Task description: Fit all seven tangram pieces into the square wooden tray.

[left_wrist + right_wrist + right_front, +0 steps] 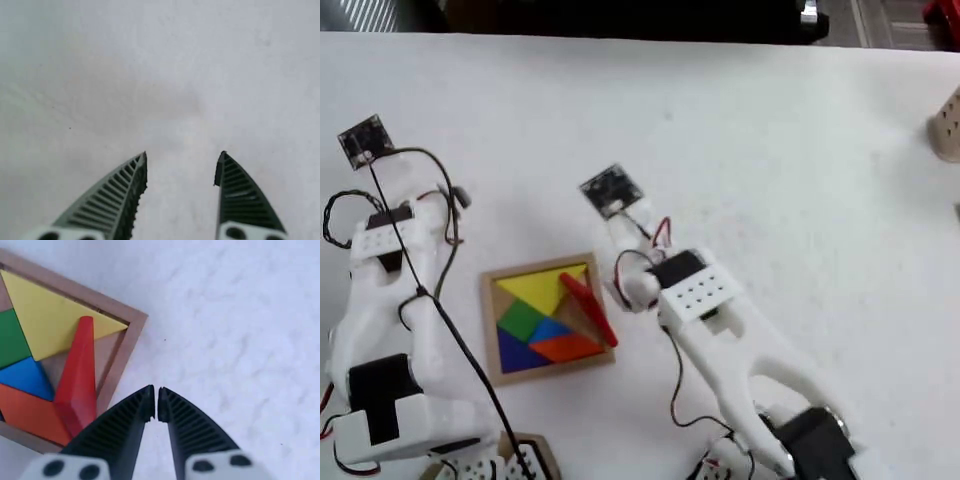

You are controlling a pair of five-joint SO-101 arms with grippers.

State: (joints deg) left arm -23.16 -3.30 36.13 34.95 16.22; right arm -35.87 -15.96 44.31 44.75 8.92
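The red wooden triangle [588,308] lies tilted, unseated, in the square wooden tray [492,330] toward the table's near edge, where 1 nudge from the pressed-together, empty right gripper [154,403] could flip it out, while the left gripper [183,156] is spread.

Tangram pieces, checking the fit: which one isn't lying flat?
The red piece: it sits tilted, one end over the yellow piece, which lies flat in the tray like the green, blue and orange ones.

A square wooden tray [490,300] is set flat on the white bench [770,150]. A yellow triangle [545,287], a green piece [520,320], a blue piece [548,330] and an orange piece [568,348] are seated inside. A red piece [588,308] is left tilted, unseated, overlapping the yellow triangle.
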